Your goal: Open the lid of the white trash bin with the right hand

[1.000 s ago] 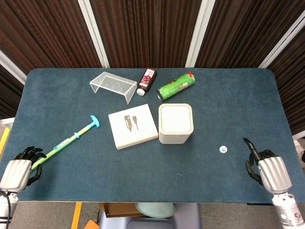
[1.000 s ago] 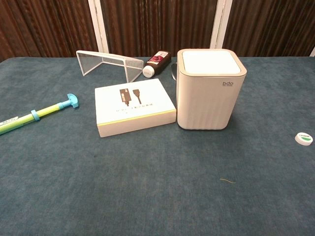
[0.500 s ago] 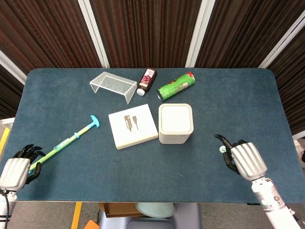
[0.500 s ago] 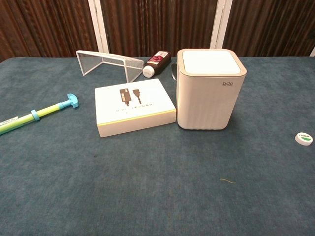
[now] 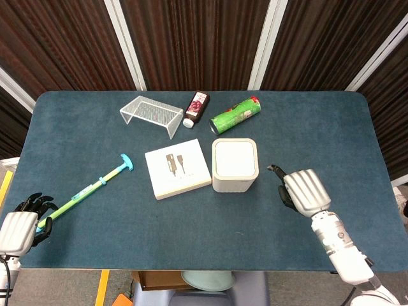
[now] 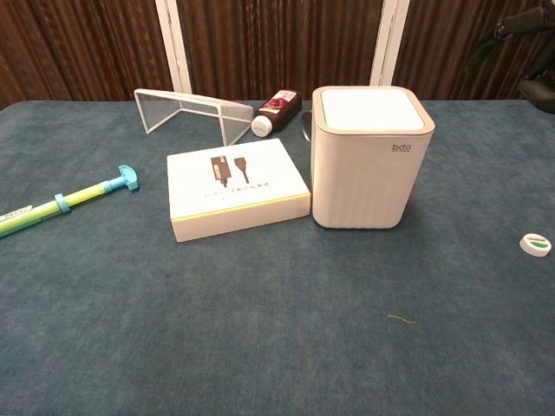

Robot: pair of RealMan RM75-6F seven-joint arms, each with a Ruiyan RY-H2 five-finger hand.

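Observation:
The white trash bin (image 5: 234,166) stands upright at the table's middle with its flat lid (image 6: 373,111) down. My right hand (image 5: 302,191) hovers just right of the bin, at about lid height, apart from it. It holds nothing, and one finger reaches toward the bin's right side. In the chest view only its dark fingertips (image 6: 519,28) show at the top right, above and right of the lid. My left hand (image 5: 20,227) hovers at the table's front left corner, fingers loosely curled and empty.
A white flat box (image 5: 177,169) lies against the bin's left side. Behind the bin lie a green can (image 5: 235,115), a dark bottle (image 5: 196,109) and a wire rack (image 5: 151,115). A green-blue stick (image 5: 89,189) lies at left, and a small white cap (image 6: 535,244) at right.
My right hand has risen and moved left from the table's front right edge toward the bin, now covering the white cap in the head view. My left hand has slipped slightly to the left.

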